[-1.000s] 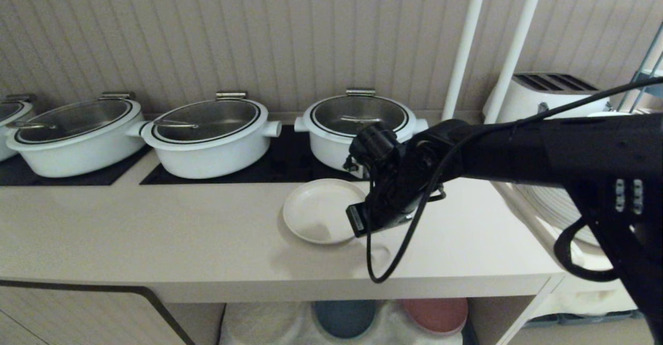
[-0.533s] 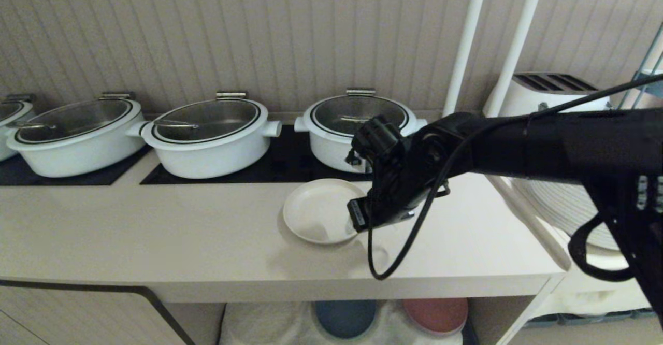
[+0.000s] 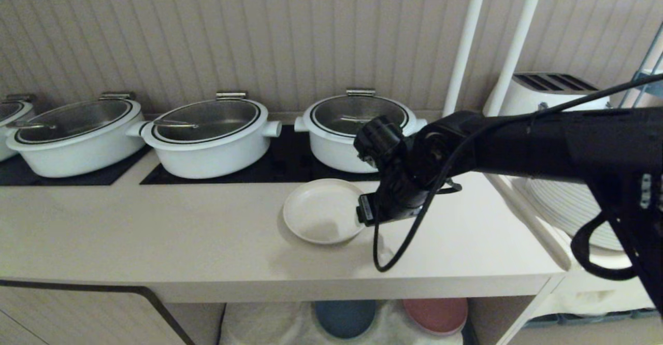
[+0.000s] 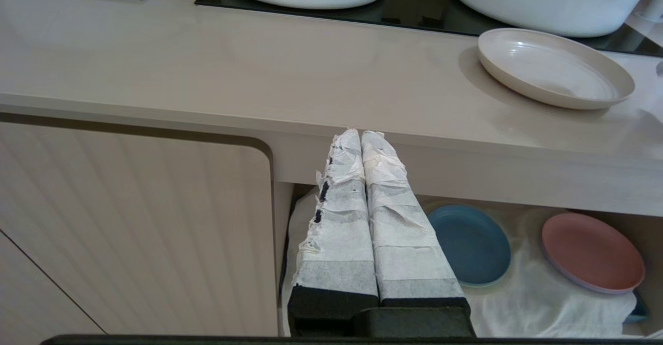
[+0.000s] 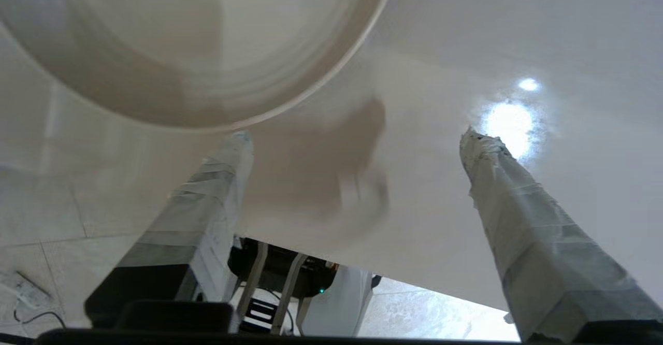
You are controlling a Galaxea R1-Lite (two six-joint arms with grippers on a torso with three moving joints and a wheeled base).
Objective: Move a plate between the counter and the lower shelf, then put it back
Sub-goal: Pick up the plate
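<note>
The plate (image 3: 322,211) lies flat on the surface (image 3: 155,231), just in front of the rightmost white pot (image 3: 357,127) and clear of the front edge. Right tool (image 5: 357,143) hangs at the plate's right rim w/ its two tape-wrapped fingers (image 5: 518,200) spread wide; nothing between them, one fingertip just beside the rim, whether touching can't tell. In head view the black right arm (image 3: 518,143) reaches in from the right, cable (image 3: 399,246) looping down over the surface. Left tool (image 4: 361,138) is held up in front of the cabinet, its taped fingers pressed together, empty, tips higher than the surface's front edge. Below, the lower shelf (image 4: 523,308) has a wrinkled white cloth w/ a blue plate (image 4: 469,244) and a pink plate (image 4: 592,252) side by side, apart. Three more white pots (image 3: 207,138) stand on the black panels (image 3: 290,166) to the left. Stacked white plates (image 3: 570,205) and a toaster (image 3: 549,94) sit off to the right.
</note>
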